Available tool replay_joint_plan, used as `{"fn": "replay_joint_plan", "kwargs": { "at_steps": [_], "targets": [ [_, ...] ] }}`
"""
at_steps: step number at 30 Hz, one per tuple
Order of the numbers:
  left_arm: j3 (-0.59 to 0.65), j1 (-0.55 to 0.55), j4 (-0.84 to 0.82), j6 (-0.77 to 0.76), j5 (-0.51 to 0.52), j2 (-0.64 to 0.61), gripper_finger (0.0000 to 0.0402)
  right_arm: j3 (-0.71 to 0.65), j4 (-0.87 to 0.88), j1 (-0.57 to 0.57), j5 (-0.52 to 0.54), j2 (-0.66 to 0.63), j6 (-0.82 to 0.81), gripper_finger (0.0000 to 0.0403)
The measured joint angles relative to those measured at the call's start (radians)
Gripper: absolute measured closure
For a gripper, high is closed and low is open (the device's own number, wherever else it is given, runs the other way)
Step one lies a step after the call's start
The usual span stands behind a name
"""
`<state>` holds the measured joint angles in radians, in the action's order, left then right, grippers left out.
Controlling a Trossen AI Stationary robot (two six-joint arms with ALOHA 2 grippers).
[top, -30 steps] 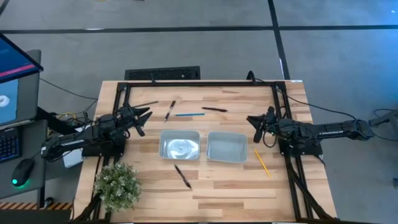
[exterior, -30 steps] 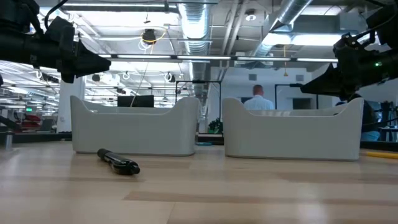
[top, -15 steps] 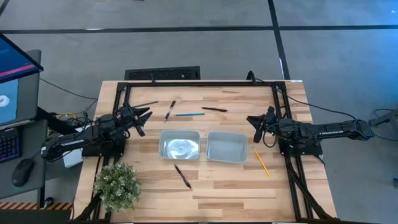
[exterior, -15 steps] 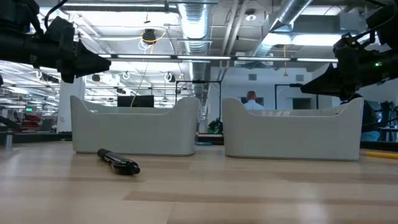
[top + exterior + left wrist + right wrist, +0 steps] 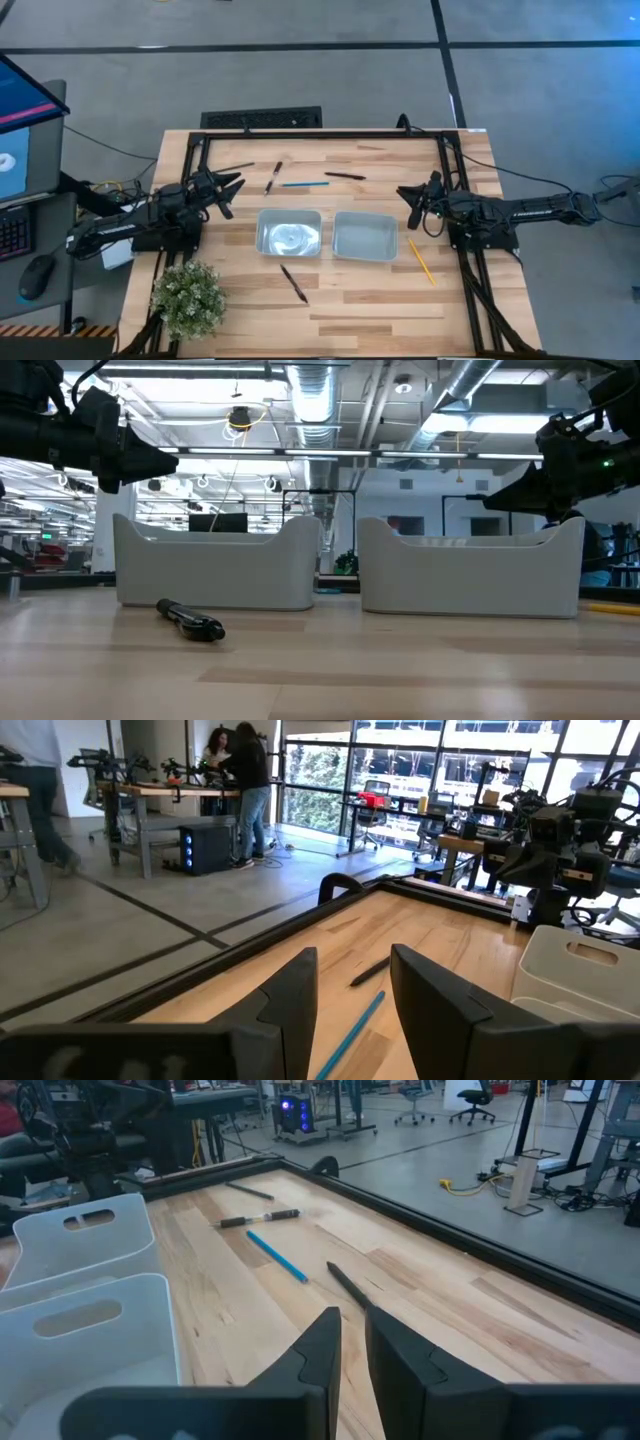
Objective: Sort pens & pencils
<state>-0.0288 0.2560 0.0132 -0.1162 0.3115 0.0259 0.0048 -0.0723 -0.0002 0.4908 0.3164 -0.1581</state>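
Observation:
Several pens lie flat on the table: one (image 5: 294,283) near the front of the left tray, showing in the low view as pen (image 5: 190,620), and others (image 5: 273,177) (image 5: 344,176) behind the trays. A light blue pencil (image 5: 305,184) lies between those two, with a dull dark stick (image 5: 237,167) farther left. A yellow pencil (image 5: 421,261) lies right of the right tray. My left gripper (image 5: 228,190) hovers open left of the trays, and its wrist view shows the blue pencil (image 5: 350,1035) ahead. My right gripper (image 5: 408,197) hovers right of the trays, open by a narrow gap (image 5: 352,1348).
Two pale trays stand side by side mid-table, left (image 5: 290,232) and right (image 5: 364,236). A potted plant (image 5: 188,296) sits at the near left corner. A black frame (image 5: 320,133) runs along the table's far and side edges. Bare wood lies in front of the trays.

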Motion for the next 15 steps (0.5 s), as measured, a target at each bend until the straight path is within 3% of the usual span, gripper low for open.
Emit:
{"fn": "replay_joint_plan", "kwargs": {
  "at_steps": [8,15],
  "targets": [
    [0.000,0.000,0.000,0.010,0.001,0.000,0.0283,0.000,0.000,0.000,0.000,0.000,0.000,0.0331],
    [0.000,0.000,0.000,0.184,0.011,0.000,0.0283,0.000,0.000,-0.002,0.004,0.000,0.035,0.0331]
  ]
}}
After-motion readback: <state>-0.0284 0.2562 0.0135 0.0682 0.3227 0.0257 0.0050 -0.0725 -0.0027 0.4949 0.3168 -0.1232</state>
